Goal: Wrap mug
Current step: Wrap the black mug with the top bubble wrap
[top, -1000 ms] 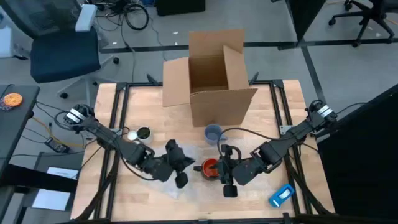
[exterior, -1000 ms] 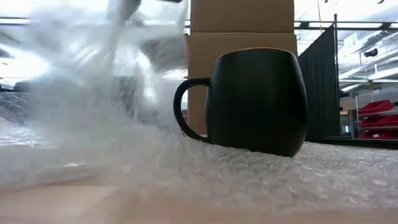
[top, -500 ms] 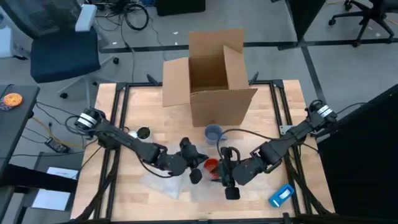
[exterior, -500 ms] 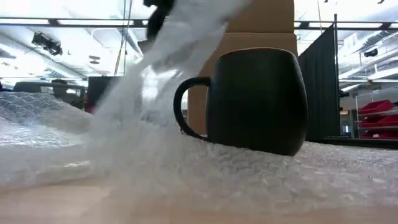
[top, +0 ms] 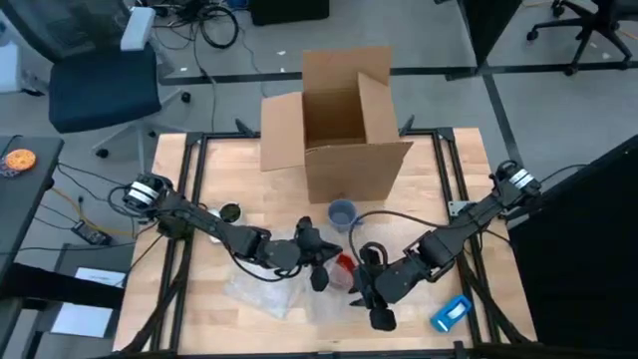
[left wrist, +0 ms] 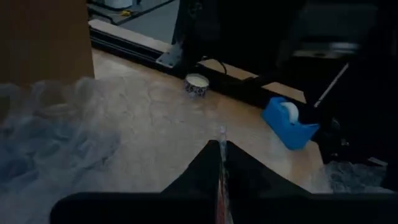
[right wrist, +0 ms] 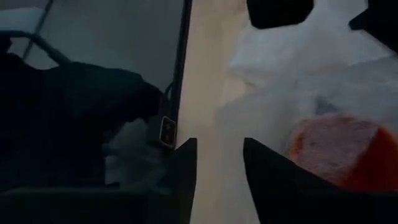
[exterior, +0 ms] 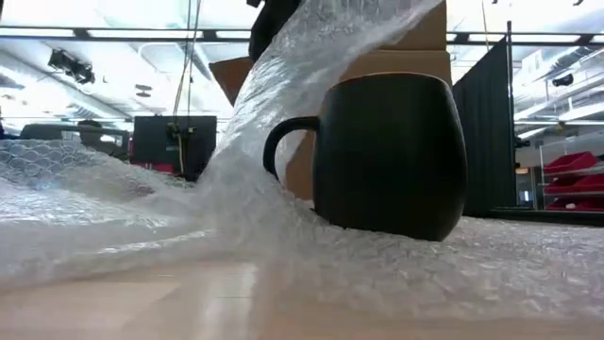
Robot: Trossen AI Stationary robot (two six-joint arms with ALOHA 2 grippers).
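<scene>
Bubble wrap (top: 261, 291) is pinched flat between the left gripper's (top: 317, 267) closed fingers and has been carried, within the last second, up and across the mug (top: 342, 267). The right gripper (top: 371, 299) waits beside it with fingers parted, empty. The mug stands upright mid-table before the cardboard box (top: 339, 125), red inside, dark outside, now half-draped, so judged partly wrapped.

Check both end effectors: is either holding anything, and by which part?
Left end effector pinches the bubble wrap by a thin edge, draped over the mug. Right end effector is open, holding nothing.

Dark mug (exterior: 392, 156), orange-red inside (right wrist: 339, 149); clear dimpled bubble wrap (exterior: 142, 236); blue tape dispenser (left wrist: 287, 123); brown box (top: 344, 120).
</scene>
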